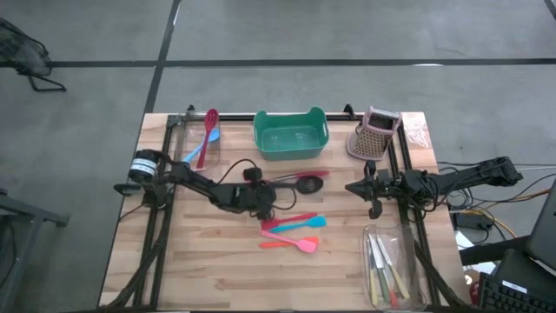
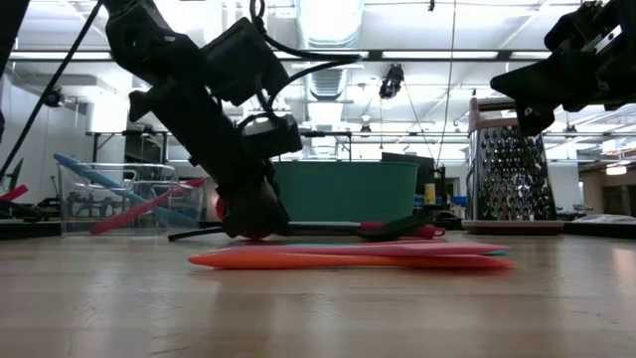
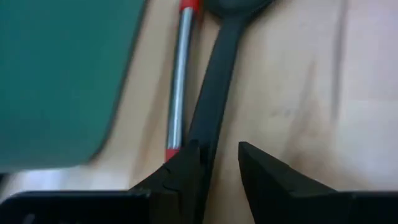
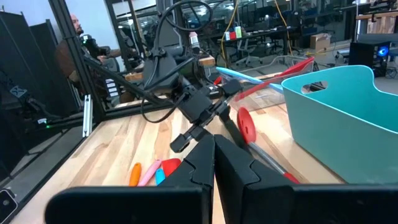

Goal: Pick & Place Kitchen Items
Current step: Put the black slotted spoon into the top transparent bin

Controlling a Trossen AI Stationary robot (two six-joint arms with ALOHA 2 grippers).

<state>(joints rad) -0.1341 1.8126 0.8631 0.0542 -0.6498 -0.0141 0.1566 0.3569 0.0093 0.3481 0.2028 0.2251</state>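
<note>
Black plastic and a slim metal shaft lie side by side under the left tool (image 3: 217, 165), and that closeness is judged the main risk: the black slotted spoon (image 1: 306, 183) and the red-tipped metal utensil (image 3: 178, 93) are just beside each other, so a slightly off-centre closure could pinch both handles, or nudge the spoon sideways against the teal tub (image 1: 290, 135). A grip taken so near the handle's end could also let the long spoon droop or twist once lifted. The left tool is seen narrowly parted, holding nothing, low over the desk (image 1: 217, 278), with the spoon's handle running toward the gap between its fingers; whether the handle is already between them cannot be told. The spoon's head lies farther out, toward the right tool. Pink, blue and orange spatulas (image 1: 294, 231) lie on the desk just beside the left tool. The right tool (image 1: 372, 189) is held above the desk near the box grater (image 1: 375, 132), closed and empty.
</note>
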